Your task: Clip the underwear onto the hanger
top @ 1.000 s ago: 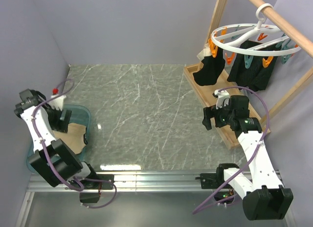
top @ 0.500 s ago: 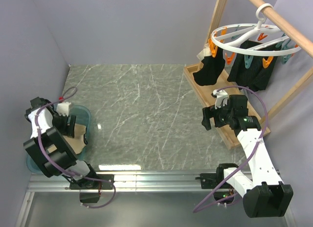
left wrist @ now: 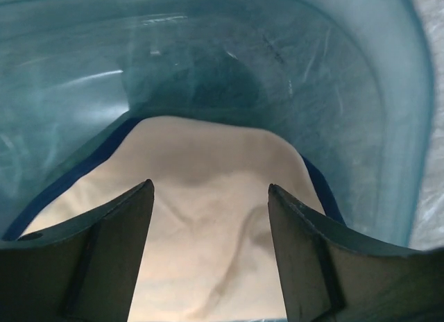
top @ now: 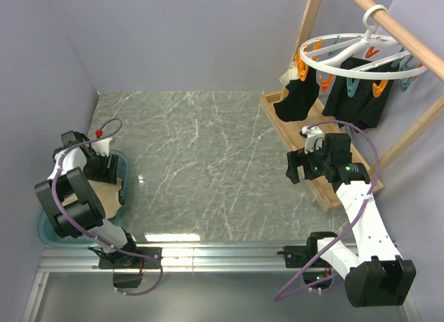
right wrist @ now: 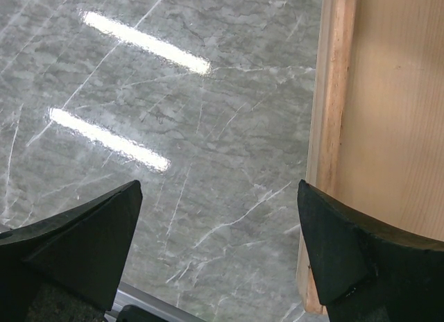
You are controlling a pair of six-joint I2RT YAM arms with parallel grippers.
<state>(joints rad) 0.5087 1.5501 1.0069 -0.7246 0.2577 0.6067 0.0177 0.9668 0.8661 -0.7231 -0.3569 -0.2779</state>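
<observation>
The beige underwear [left wrist: 208,218] with dark navy trim lies in a teal plastic basin [left wrist: 388,128] at the table's left edge; it also shows in the top view [top: 104,196]. My left gripper [left wrist: 210,190] is open, its jaws set apart just above the fabric inside the basin [top: 48,228]; from above the gripper [top: 103,171] hangs over the basin's far side. The white ring hanger [top: 361,58] with orange and teal clips hangs from a wooden rod at the upper right. My right gripper [right wrist: 218,187] is open and empty over the table beside the wooden base; it also shows in the top view [top: 297,168].
Two black garments [top: 298,100] hang clipped on the hanger. The wooden rod frame [top: 309,169] with its flat base stands along the right side. A wall runs close to the basin on the left. Grey marble table [top: 201,155] lies between the arms.
My left arm has swung from the basin's left side and come down into the basin, wrist now over the underwear. The right arm has barely moved.
</observation>
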